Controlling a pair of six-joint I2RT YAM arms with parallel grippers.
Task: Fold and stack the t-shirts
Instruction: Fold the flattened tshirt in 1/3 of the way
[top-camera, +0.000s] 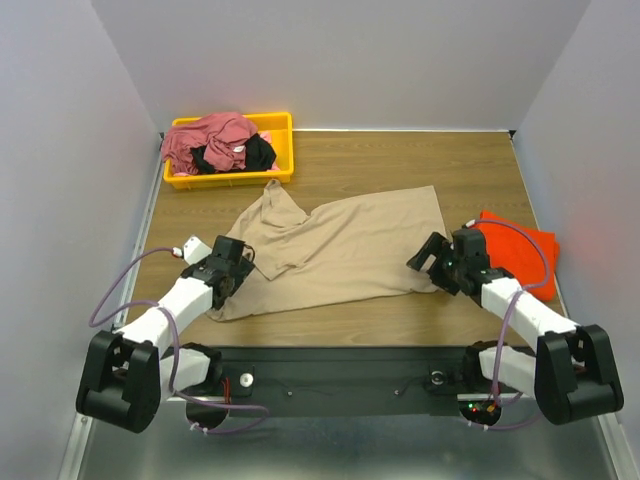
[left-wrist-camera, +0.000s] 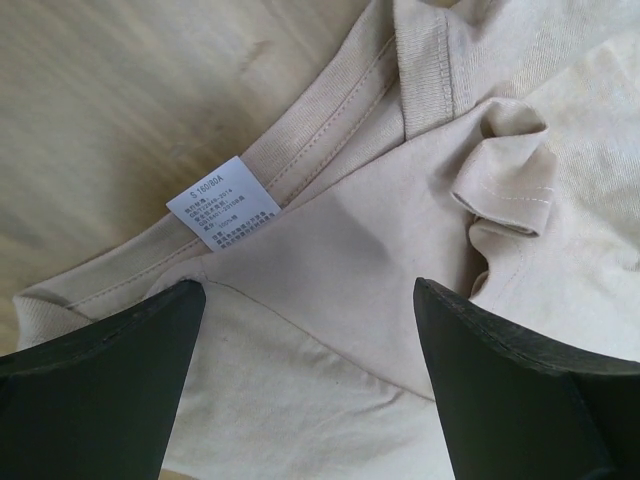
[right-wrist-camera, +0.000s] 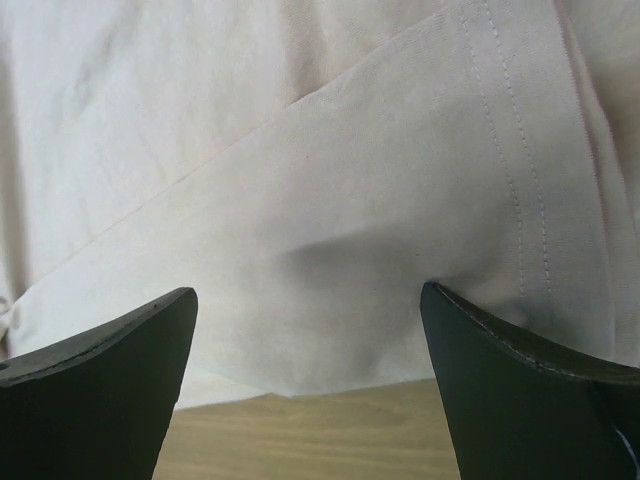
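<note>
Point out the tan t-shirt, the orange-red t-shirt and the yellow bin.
tan t-shirt (top-camera: 350, 245): top view, middle of its body.
orange-red t-shirt (top-camera: 522, 255): top view, its exposed top face.
yellow bin (top-camera: 240, 181): top view, front wall.

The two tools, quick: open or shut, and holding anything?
Left tool: open, holding nothing, over the tan t-shirt collar.
Right tool: open, holding nothing, over the same shirt's edge.

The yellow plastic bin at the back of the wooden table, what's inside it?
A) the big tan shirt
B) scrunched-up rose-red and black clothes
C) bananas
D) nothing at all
B: the yellow plastic bin holds a crumpled dusty rose-red t-shirt heaped together with a black cloth.
</note>
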